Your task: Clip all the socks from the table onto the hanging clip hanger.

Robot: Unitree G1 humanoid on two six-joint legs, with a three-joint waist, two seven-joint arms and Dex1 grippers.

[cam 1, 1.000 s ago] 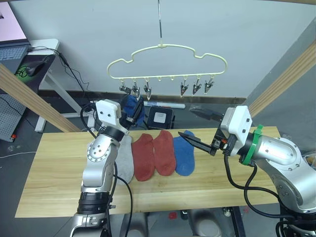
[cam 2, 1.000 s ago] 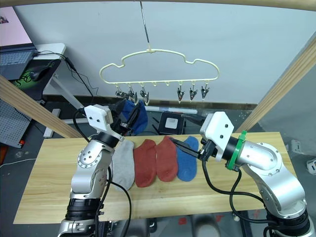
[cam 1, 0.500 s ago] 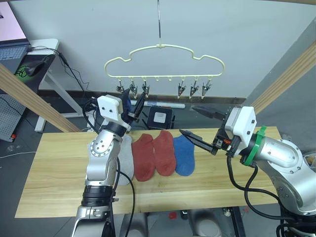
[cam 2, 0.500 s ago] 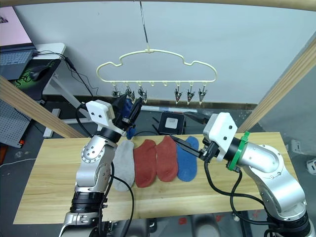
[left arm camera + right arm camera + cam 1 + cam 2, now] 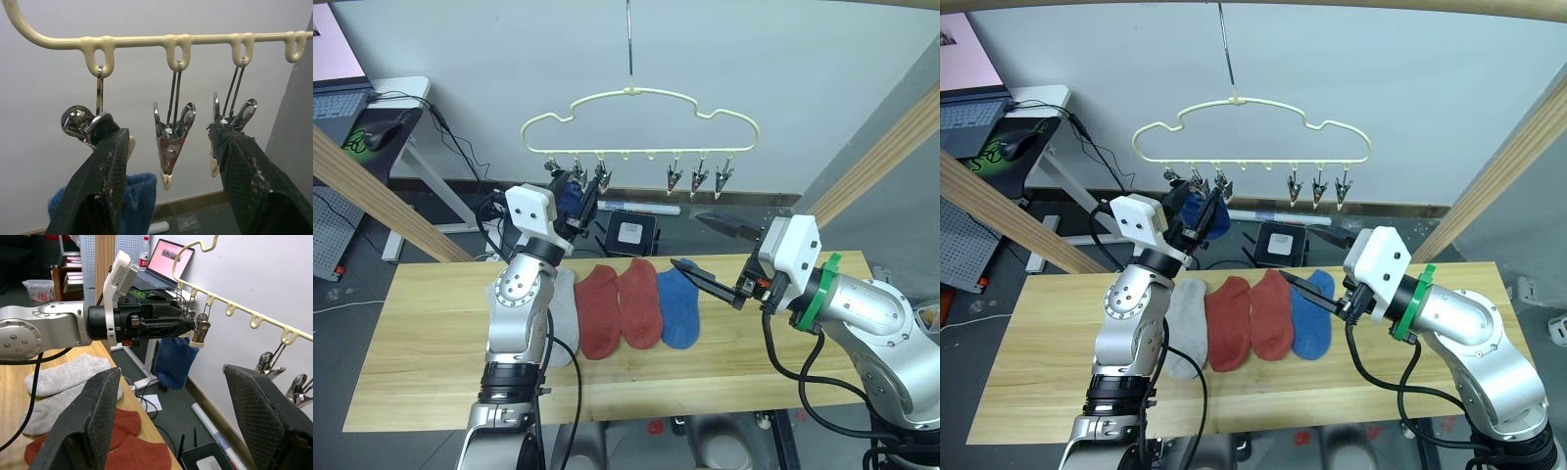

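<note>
The clip hanger [image 5: 641, 122] hangs above and behind the bench [image 5: 431, 333], its row of clips along its lower bar. A sock [image 5: 1206, 213] hangs below the leftmost clips of the clip hanger. The left pincer [image 5: 584, 195] is raised to that same left end of the clip hanger, its fingers [image 5: 105, 181] spread to either side of the clips there. Below the clip hanger, four socks [image 5: 622, 304] lie side by side on the bench. The right pincer [image 5: 710, 250] hovers wide open below the right end of the clip hanger, over the rightmost sock of the row.
</note>
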